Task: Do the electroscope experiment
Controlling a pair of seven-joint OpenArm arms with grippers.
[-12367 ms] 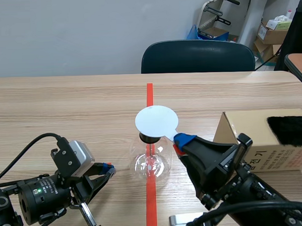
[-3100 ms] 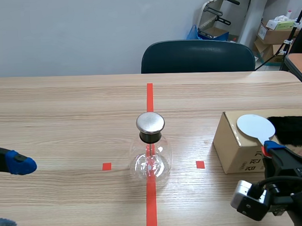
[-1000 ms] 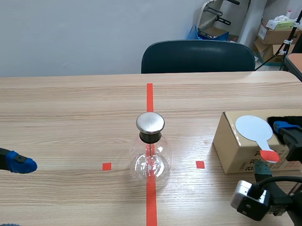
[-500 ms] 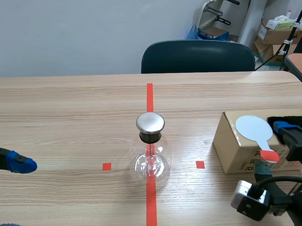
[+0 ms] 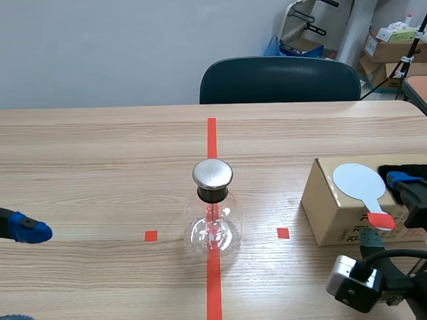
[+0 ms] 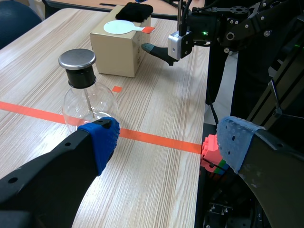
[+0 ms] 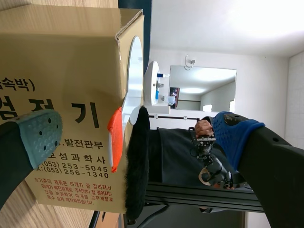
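The electroscope, a clear glass flask (image 5: 214, 227) with a round metal cap (image 5: 212, 173), stands on the red centre line; in the left wrist view the flask (image 6: 88, 102) is ahead of my left fingers. A white paddle (image 5: 356, 177) with a red handle (image 5: 380, 221) lies on the cardboard box (image 5: 335, 215), beside black fur (image 5: 410, 173). My right gripper (image 5: 390, 208) is open around the handle (image 7: 115, 137) without touching it. My left gripper (image 5: 17, 276) is open and holds nothing at the table's left edge.
A dark chair (image 5: 279, 79) stands behind the table's far edge. Small red tape squares (image 5: 151, 236) flank the flask. The box (image 7: 61, 95) fills the space ahead of my right gripper. Bare wood lies between the flask and my left gripper (image 6: 168, 142).
Earlier my right gripper held the paddle over the flask's cap, then carried it to the box and let it go. The left arm drew back left. Nothing moved in the last second.
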